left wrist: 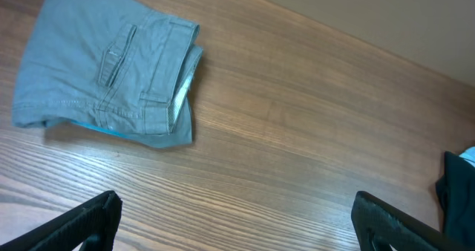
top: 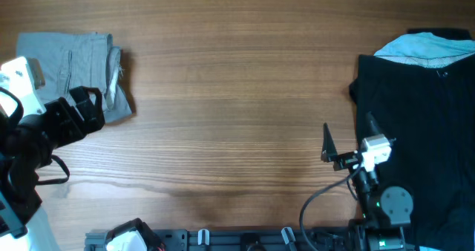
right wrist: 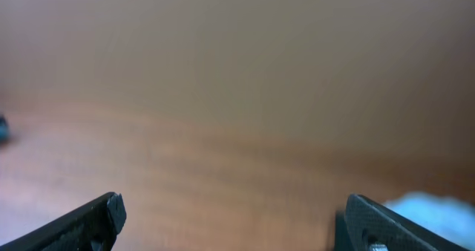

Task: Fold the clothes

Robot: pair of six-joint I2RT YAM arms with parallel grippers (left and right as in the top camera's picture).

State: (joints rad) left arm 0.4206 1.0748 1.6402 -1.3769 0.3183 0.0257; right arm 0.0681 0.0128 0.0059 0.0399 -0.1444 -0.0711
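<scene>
The grey shorts (top: 70,65) are lying folded, well apart from the black garment (top: 415,132), so you are probably finishing. Your left gripper (left wrist: 236,206) and right gripper (right wrist: 230,206) are both gaping wide, holding nothing; only tidying edges is remaining.

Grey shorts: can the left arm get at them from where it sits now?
Probably yes. The grey shorts lie folded at the left end of the table, just ahead of the open left hand. Only bare wood lies between them; the black garment is far off at the right.
</scene>
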